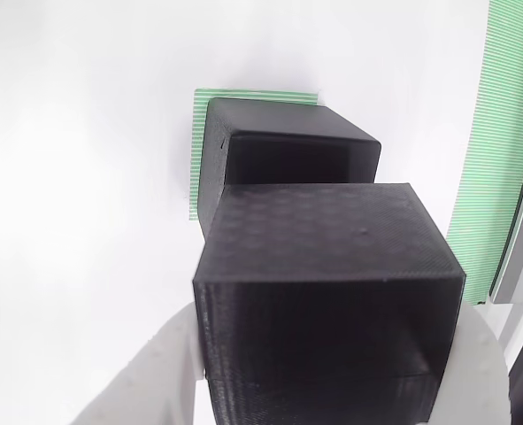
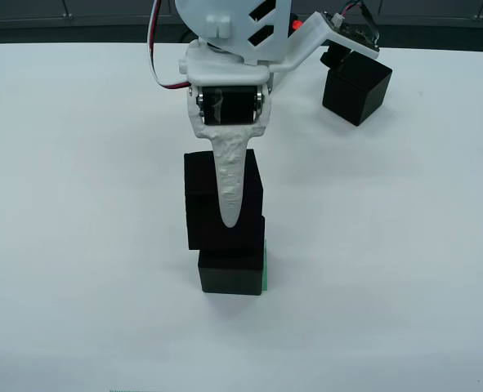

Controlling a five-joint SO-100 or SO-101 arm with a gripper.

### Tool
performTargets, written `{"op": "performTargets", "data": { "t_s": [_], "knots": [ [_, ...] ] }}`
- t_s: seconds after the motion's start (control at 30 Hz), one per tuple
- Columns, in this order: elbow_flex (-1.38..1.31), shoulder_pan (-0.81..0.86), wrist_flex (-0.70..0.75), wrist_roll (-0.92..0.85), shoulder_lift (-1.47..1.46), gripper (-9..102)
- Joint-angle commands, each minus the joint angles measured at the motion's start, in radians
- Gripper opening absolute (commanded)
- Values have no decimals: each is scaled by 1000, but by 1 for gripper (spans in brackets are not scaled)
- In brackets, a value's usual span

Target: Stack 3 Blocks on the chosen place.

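The gripper (image 2: 227,214) is pinching the second block (image 2: 223,200) right above the bottom block (image 2: 230,271) on the striped patch (image 1: 199,133), maybe slightly off-center.

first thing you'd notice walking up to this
The white hand at the centre of the front view, gripping a black cube right above a second black cube that sits on the green striped patch. After that, a third cube on the table at the upper right, behind the arm.
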Motion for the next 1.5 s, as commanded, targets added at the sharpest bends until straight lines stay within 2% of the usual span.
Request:
{"op": "performTargets", "data": {
  "t_s": [0.0, 0.93, 1.17, 1.47],
  "knots": [
    [-21, 9, -2, -8, -8, 26],
    [-103, -34, -2, -14, -129, 27],
    [-103, -44, -2, -17, -138, 33],
    [-103, -46, -2, -26, -140, 36]
  ]
}}
